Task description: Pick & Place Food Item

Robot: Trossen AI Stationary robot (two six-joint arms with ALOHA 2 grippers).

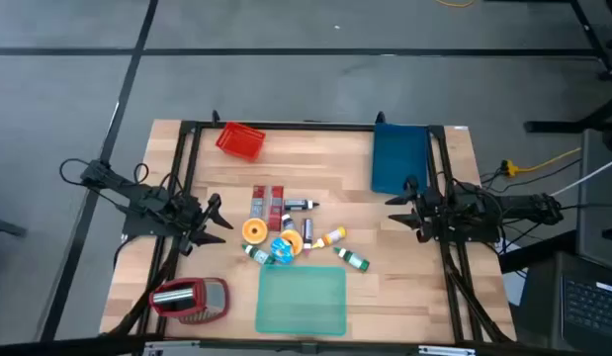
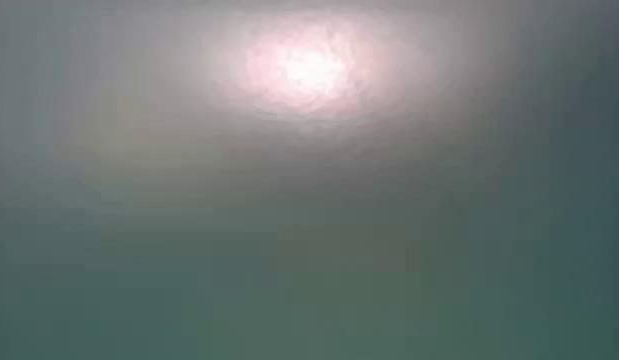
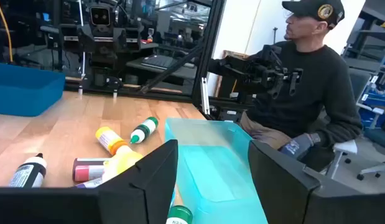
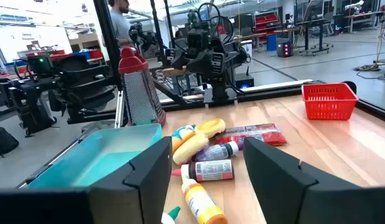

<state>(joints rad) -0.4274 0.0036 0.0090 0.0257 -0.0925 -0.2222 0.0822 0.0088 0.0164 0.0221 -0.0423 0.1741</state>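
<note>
Wooden table [image 1: 325,163], food pile [image 1: 286,232] between open left tool [image 1: 213,225], right tool [image 1: 396,210]

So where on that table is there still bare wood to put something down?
Bare wood lies between the red basket and the blue bin, and along the strip between the left gripper and the pile of bottles. There is a little more between the grater and the green tray. The middle is crowded: the bottles lie packed right up to the tray.
</note>
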